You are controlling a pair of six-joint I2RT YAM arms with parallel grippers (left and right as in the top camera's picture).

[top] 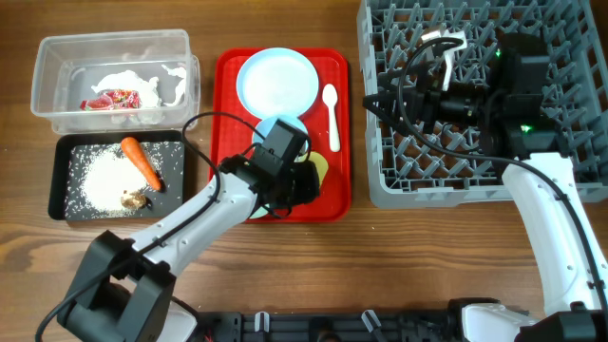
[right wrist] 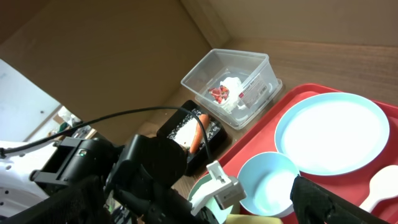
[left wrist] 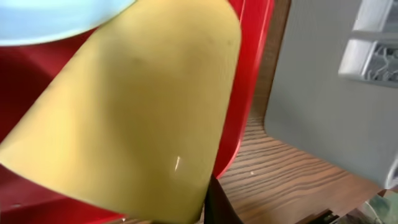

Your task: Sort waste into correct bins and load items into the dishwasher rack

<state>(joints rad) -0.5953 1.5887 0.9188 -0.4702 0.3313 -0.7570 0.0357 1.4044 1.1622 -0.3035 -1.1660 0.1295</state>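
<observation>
My left gripper (top: 306,179) is shut on the small yellow cup (top: 322,168) at the front of the red tray; the cup fills the left wrist view (left wrist: 130,118), tilted. The pale blue plate (top: 277,78), the small pale blue bowl (top: 286,125) and the white spoon (top: 332,114) lie on the tray. The pale green bowl (right wrist: 200,194) is mostly hidden under my left arm. My right gripper (top: 373,100) is open and empty over the left edge of the grey dishwasher rack (top: 456,182).
The clear tub (top: 57,57) holds the red wrapper (top: 114,98) and crumpled white paper (top: 142,78). The black tray (top: 63,185) holds rice (top: 98,180), the carrot (top: 141,161) and a brown scrap (top: 132,198). The red tray (top: 337,204) sits between the bins and the rack.
</observation>
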